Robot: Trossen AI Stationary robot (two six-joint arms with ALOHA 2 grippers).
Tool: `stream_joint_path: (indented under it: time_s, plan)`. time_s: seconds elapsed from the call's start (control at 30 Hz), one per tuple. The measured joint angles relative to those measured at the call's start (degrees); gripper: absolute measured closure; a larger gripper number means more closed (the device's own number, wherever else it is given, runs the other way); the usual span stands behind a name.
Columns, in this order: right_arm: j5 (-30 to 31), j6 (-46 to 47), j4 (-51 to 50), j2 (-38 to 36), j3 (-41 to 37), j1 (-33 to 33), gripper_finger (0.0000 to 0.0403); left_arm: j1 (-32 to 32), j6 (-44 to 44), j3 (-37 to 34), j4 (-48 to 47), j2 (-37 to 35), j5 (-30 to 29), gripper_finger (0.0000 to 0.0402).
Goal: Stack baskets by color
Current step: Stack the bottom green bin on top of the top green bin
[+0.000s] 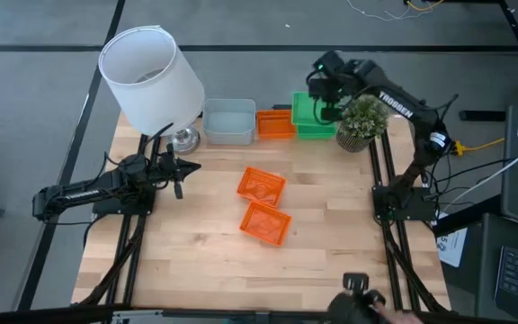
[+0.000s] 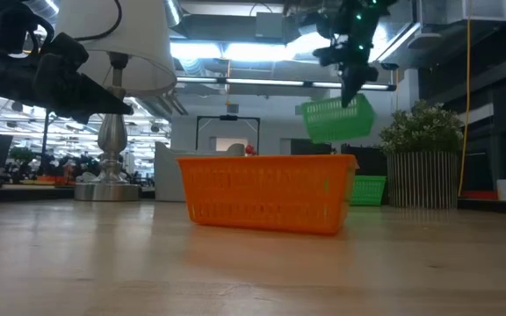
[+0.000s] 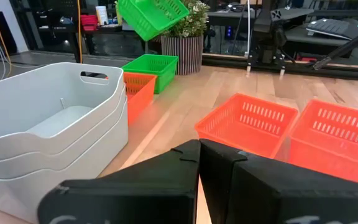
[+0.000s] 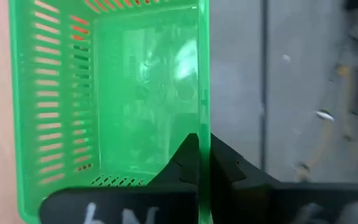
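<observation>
Pinching one green basket (image 2: 338,118), right jaws hover over another; left jaws closed.

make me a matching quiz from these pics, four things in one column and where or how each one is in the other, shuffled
Things:
1. green perforated plastic basket in the air
2. pale grey plastic baskets
3. two orange perforated plastic baskets on the bare wood
4. left hand

Places or states:
A. nested in a stack next to the lamp's metal base
B. shut, holding nothing, near the table's left side
C. side by side at the table's middle, unstacked
D. tilted, pinched by its rim in the right hand, above the green basket on the table

Pairs: 1-D, 2-A, 3-C, 4-B
</observation>
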Motion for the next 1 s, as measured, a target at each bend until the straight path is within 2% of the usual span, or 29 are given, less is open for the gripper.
stream_joint_path:
  time_s: [0.1, 0.23, 0.4, 0.6, 0.9, 1.0]
  plan:
    - [-7.5, -3.5, -0.3, 0.5, -0.4, -4.9, 0.0400, 0.0, 0.0, 0.0, 0.0, 0.0, 0.0, 0.0401]
    - [-11.3, -4.0, -0.8, 3.2, -0.4, -8.8, 0.0401, 0.0, 0.0, 0.0, 0.0, 0.0, 0.0, 0.0401]
    - [-11.6, -9.6, -0.6, 7.9, -0.4, -9.4, 0.0401, 0.0, 0.0, 0.0, 0.0, 0.0, 0.0, 0.0401]
    - [-11.3, -10.1, 1.2, 13.0, -0.5, -9.5, 0.0401, 0.0, 0.0, 0.0, 0.0, 0.0, 0.0, 0.0401]
    - [-12.2, -9.4, 2.4, 14.6, -0.5, -9.6, 0.0385, 0.0, 0.0, 0.0, 0.0, 0.0, 0.0, 0.0401]
    - [-14.4, -9.0, 1.2, 14.8, -0.5, -9.7, 0.0386, 0.0, 0.0, 0.0, 0.0, 0.0, 0.0, 0.0401]
